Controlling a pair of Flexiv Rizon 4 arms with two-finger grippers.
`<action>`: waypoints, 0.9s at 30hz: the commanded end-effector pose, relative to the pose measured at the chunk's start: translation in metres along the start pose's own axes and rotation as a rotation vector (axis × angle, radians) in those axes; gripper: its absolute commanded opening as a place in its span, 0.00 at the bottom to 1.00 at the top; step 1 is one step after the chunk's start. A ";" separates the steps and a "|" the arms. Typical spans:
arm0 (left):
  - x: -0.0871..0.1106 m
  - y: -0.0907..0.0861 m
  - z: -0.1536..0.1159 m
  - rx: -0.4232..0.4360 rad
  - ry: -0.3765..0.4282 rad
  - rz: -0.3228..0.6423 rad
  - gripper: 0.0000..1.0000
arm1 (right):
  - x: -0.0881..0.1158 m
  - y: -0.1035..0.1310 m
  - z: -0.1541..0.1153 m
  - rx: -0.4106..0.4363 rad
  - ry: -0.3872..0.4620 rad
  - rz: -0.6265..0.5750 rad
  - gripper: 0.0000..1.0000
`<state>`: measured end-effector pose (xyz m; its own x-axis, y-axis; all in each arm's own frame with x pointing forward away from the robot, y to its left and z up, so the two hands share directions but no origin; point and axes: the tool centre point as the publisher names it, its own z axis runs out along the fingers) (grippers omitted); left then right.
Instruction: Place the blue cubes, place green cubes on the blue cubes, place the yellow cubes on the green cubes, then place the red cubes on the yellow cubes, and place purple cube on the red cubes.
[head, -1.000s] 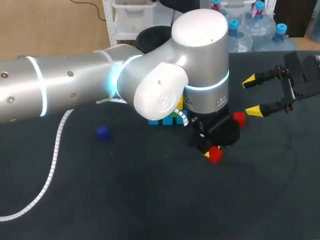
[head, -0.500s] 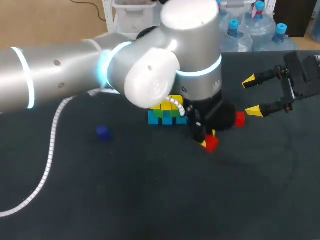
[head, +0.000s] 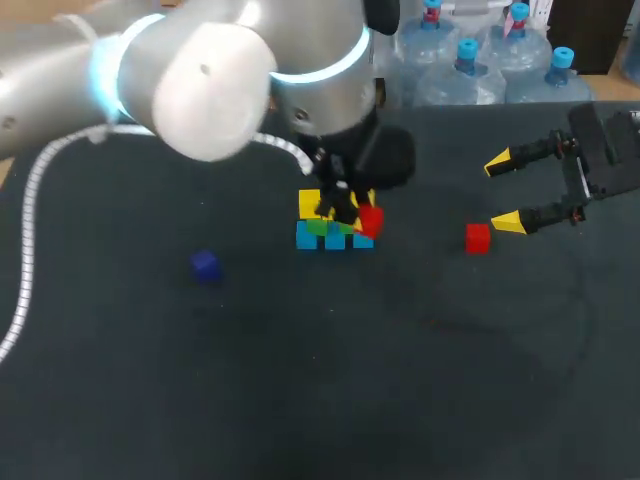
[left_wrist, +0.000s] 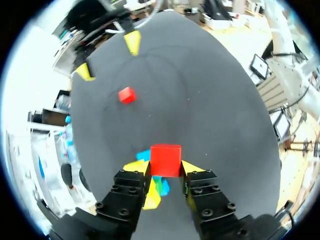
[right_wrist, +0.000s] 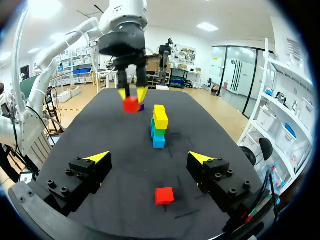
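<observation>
Head view: the blue-green-yellow stack (head: 322, 222) stands built; the left gripper (head: 360, 218) holds a red cube (head: 369, 220) over it. The second red cube (head: 477, 237), by the wide right gripper (head: 505, 190), and the purple cube (head: 205, 264) are unplaced

a dark matte table (head: 400, 390) spans the whole scene.

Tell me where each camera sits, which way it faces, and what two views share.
Head view: above and behind, looking down on the table; left arm and right gripper show.
Left wrist view: looks along the left gripper, shut on a red cube, cube stack close under it.
Right wrist view: faces the stack past its open gripper, loose red cube nearby.
Both wrist views share stack and both red cubes.
</observation>
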<state>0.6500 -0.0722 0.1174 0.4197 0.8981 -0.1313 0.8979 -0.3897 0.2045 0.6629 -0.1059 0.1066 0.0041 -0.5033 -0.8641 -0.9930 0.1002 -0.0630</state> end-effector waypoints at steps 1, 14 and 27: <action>0.020 -0.002 -0.024 -0.057 -0.012 -0.081 0.00 | 0.000 0.000 0.001 0.001 -0.001 -0.001 1.00; 0.058 0.018 -0.024 -0.129 0.034 -0.336 0.00 | 0.000 0.000 0.001 0.001 -0.001 -0.001 1.00; 0.067 0.029 -0.015 -0.095 0.049 -0.393 0.00 | 0.000 0.000 0.001 0.001 -0.001 -0.001 1.00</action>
<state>0.6937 -0.0159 0.1289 0.0350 0.9835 -0.1774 0.9663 0.0120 0.2571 0.6629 -0.1058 0.1066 0.0041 -0.5033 -0.8641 -0.9930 0.1001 -0.0630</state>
